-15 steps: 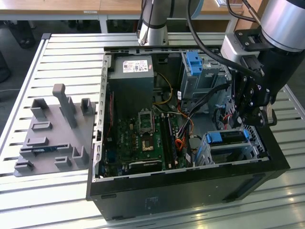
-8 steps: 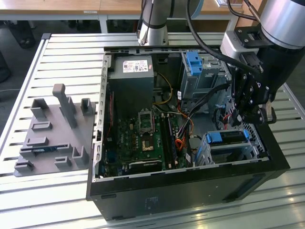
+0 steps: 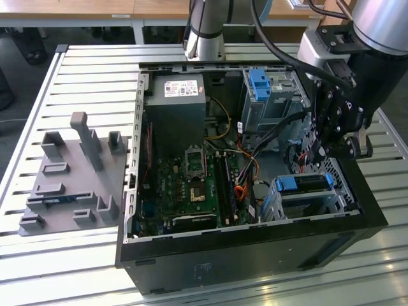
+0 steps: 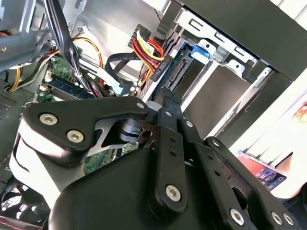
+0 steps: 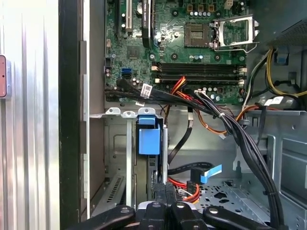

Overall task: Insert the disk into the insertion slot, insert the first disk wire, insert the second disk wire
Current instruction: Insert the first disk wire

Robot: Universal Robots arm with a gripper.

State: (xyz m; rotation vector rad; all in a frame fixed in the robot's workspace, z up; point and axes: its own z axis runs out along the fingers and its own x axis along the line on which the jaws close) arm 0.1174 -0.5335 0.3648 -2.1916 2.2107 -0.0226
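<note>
- In the exterior view, the gripper hangs inside the open computer case at the exterior view's right. It is just above the disk, whose blue carrier sits in the insertion slot.
- The case wall closes in beside the slot, a taller cage stands behind it, and black cables cross between the two. A grey fixture tray lies well apart on the slatted table.
- In the second wrist view, the gripper has its fingers drawn narrow, pressed together; whether they pinch anything cannot be told. Just beyond the tips, a black connector with red and yellow wires sits at the disk's end.
- In the first wrist view, the gripper is beside the slot's sheet-metal wall, below the disk's blue carrier. The black cables sweep across the open floor, and a blue-tipped flat cable lies near.
</note>
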